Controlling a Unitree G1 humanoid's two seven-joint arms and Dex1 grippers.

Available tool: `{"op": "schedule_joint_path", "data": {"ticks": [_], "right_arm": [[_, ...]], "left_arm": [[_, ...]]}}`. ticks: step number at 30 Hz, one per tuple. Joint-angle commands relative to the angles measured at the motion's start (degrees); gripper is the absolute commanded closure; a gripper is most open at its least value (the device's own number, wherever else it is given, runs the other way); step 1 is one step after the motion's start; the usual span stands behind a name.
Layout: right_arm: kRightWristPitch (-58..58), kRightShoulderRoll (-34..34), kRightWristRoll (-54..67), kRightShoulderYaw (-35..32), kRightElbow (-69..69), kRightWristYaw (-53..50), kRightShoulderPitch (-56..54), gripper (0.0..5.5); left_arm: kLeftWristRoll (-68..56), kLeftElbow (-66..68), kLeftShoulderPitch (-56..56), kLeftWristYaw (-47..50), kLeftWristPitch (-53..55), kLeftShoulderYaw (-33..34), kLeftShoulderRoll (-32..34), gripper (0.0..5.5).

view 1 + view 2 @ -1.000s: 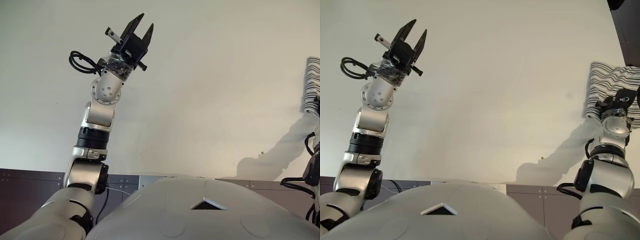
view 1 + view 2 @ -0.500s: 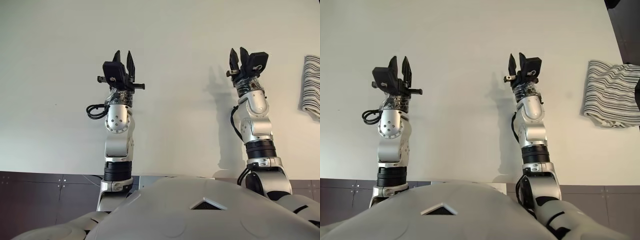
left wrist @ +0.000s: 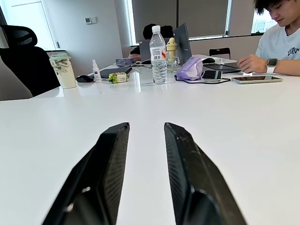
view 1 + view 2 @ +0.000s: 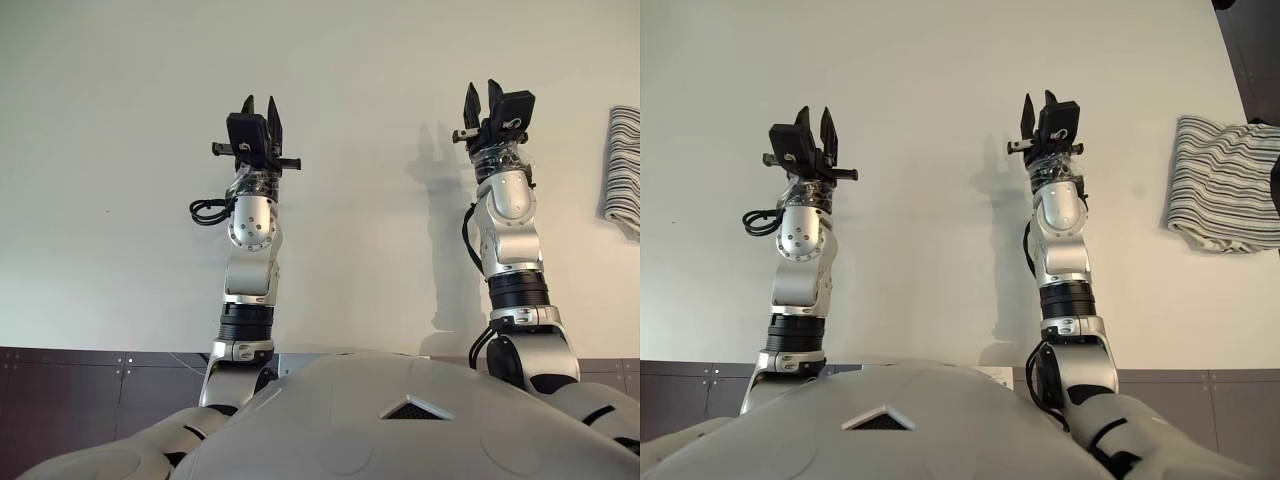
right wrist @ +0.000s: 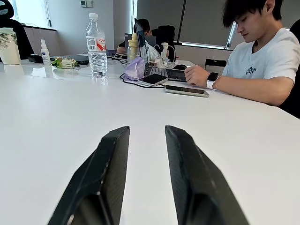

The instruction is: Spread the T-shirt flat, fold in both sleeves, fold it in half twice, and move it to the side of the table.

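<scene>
Hovering over the plain white table [image 4: 940,60], 2 empty claws
Left gripper [image 4: 260,105] and right gripper [image 4: 481,92] were released, fingers parted; the folded black-and-white striped T-shirt [image 4: 1225,185] sat by the table's right edge.

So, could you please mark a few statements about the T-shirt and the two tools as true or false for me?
1. The striped T-shirt lies folded at the right side of the table. True.
2. The left tool is open and holds nothing. True.
3. The right tool is shut on the shirt. False: it is open, empty and well apart from the shirt.
4. The water bottle lies on its side. False: it stands upright on the table.
</scene>
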Motion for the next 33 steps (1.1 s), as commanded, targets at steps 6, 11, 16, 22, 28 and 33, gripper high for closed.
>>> {"op": "schedule_joint_path", "data": {"ticks": [6, 11, 16, 22, 28, 33], "right_arm": [[-1.53, -0.50, -1.94, -0.14, 1.91, 1.10, -2.66, 4.12], [-0.74, 1.42, -0.15, -0.52, 4.60, 2.24, -6.02, 4.12], [1.08, 5.80, 2.57, -1.06, 10.21, 2.42, -13.79, 4.12], [0.98, 10.30, 3.43, -0.39, 14.79, 2.98, -18.78, 4.12], [-13.70, 9.99, 0.21, 0.90, 26.08, 5.08, -19.89, 4.12], [-16.77, 9.97, 0.36, -0.18, 30.27, 5.11, -21.08, 4.12]], "left_arm": [[2.64, 4.73, -4.77, 2.69, -1.62, -0.11, -0.22, 4.13], [3.05, 7.08, -6.36, 3.97, -3.31, 0.47, -0.13, 4.13], [3.01, 8.42, -7.52, 5.03, -5.05, 0.69, -0.65, 4.13], [3.76, 8.97, -8.68, 4.61, -6.12, 0.55, 0.18, 4.13], [4.52, 9.27, -9.18, 4.10, -6.24, 0.11, 0.77, 4.13], [4.13, 9.24, -8.70, 3.95, -6.12, 0.90, 1.39, 4.13]]}}
